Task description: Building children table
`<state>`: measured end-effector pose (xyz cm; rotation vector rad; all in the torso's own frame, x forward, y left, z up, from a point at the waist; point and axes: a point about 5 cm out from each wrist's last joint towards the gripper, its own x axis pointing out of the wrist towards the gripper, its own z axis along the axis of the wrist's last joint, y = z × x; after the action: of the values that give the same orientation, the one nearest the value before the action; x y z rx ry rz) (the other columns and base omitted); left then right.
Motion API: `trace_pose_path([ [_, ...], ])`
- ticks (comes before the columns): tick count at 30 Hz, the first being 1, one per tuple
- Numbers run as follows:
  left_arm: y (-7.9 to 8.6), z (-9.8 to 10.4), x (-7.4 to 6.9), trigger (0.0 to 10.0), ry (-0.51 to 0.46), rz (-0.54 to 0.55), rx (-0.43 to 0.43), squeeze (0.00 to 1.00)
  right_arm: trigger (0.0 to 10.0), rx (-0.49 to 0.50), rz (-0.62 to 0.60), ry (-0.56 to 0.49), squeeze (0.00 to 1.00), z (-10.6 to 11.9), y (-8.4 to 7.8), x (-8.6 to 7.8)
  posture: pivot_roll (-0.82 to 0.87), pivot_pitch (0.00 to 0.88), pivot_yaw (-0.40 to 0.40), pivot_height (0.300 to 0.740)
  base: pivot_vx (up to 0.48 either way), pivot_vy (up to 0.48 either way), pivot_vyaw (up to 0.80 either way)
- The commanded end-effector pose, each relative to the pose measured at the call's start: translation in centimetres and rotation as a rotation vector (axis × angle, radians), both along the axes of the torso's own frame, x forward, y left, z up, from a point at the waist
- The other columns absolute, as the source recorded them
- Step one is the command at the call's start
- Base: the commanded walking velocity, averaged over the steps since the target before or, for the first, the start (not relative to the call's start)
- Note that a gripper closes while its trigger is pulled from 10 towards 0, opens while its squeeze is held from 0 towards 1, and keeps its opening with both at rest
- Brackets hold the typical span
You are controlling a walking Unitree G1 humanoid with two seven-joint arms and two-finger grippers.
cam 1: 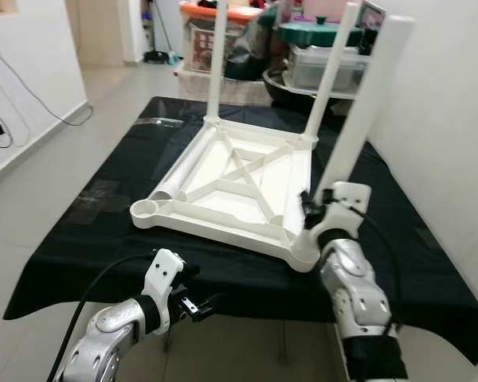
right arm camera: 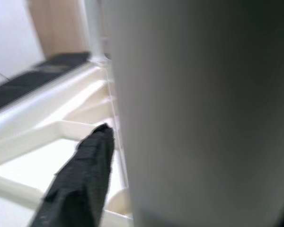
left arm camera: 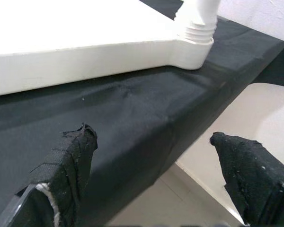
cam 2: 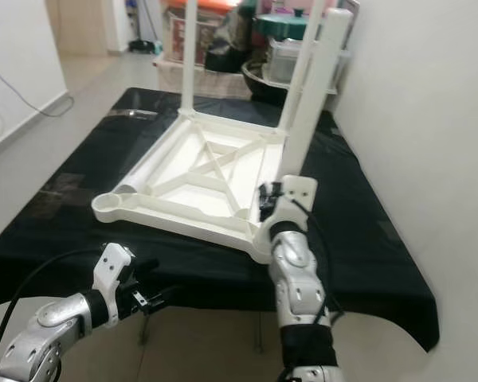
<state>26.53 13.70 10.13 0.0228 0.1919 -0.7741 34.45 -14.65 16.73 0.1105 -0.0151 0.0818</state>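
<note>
Black cloth covers the tabletop [cam 1: 103, 199], where a white plastic children's table [cam 1: 231, 187] lies upside down with two legs screwed in at its far corners. The right end effector [cam 1: 317, 208] is open round a third leg [cam 1: 365, 107] standing at the near right corner. The left end effector [left arm camera: 154, 158] hangs spread wide, holding nothing, just off the tabletop's near edge

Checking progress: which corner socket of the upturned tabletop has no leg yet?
The near-left socket, an open round cup. The two far corners hold upright legs, and the right gripper is open round a leg at the near-right corner.
</note>
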Motion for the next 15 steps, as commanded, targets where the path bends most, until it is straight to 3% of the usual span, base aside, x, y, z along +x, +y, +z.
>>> trace_pose_path([
  [1, -0.1, -0.3, 0.0, 10.0, 0.014, -0.001, 0.001, 0.0, 10.0, 0.027, 0.084, -0.036, 0.0, 1.3, 0.5, 0.7, 0.08, 0.0, -0.102, 0.74, 0.0, 0.0, 0.0],
  [2, 0.0, -0.4, 0.1, 10.0, 0.013, 0.001, 0.003, 0.0, 10.0, 0.034, 0.105, -0.045, 0.0, 1.6, 0.4, 0.8, 0.08, 0.0, -0.102, 0.74, 0.0, 0.0, 0.0],
  [3, 0.0, -0.4, 0.1, 10.0, 0.01, 0.005, 0.008, 0.0, 10.0, 0.108, 0.233, -0.093, 0.0, 3.0, 0.5, 0.7, 0.08, 0.0, -0.107, 0.74, 0.0, 0.0, 0.0],
  [5, 0.1, -0.5, 0.1, 10.0, 0.009, 0.01, 0.008, 0.0, 10.0, 0.153, 0.452, -0.188, 0.0, 5.1, 0.8, -0.4, 0.07, 0.0, -0.108, 0.74, 0.0, 0.0, 0.0],
  [7, 0.1, -0.6, 0.1, 10.0, 0.01, 0.012, 0.006, 0.0, 10.0, 0.152, 0.515, -0.213, 0.0, 5.5, 0.9, -0.8, 0.07, 0.0, -0.108, 0.74, 0.0, 0.0, 0.0],
  [10, -0.1, -0.6, 0.0, 10.0, 0.013, 0.009, 0.002, 0.0, 10.0, 0.113, 0.574, -0.216, 0.0, 5.4, 1.0, -1.3, 0.08, 0.0, -0.112, 0.74, 0.0, 0.0, 0.0],
  [11, -0.3, -0.6, -0.2, 10.0, 0.018, 0.002, -0.007, 0.0, 10.0, 0.046, 0.682, -0.188, 0.0, 4.5, 1.3, -2.0, 0.08, 0.0, -0.114, 0.74, 0.0, 0.0, 0.0],
  [12, -0.3, -0.6, -0.2, 10.0, 0.018, 0.002, -0.007, 0.0, 10.0, 0.046, 0.682, -0.188, 0.0, 4.5, 1.3, -2.0, 0.08, 0.0, -0.114, 0.74, 0.0, 0.0, 0.0],
  [15, -0.3, -0.7, -0.3, 10.0, 0.022, -0.003, -0.007, 0.0, 10.0, -0.038, 0.866, -0.108, 0.0, 2.4, 1.9, -3.0, 0.09, 0.0, -0.116, 0.74, 0.0, 0.0, 0.0],
])
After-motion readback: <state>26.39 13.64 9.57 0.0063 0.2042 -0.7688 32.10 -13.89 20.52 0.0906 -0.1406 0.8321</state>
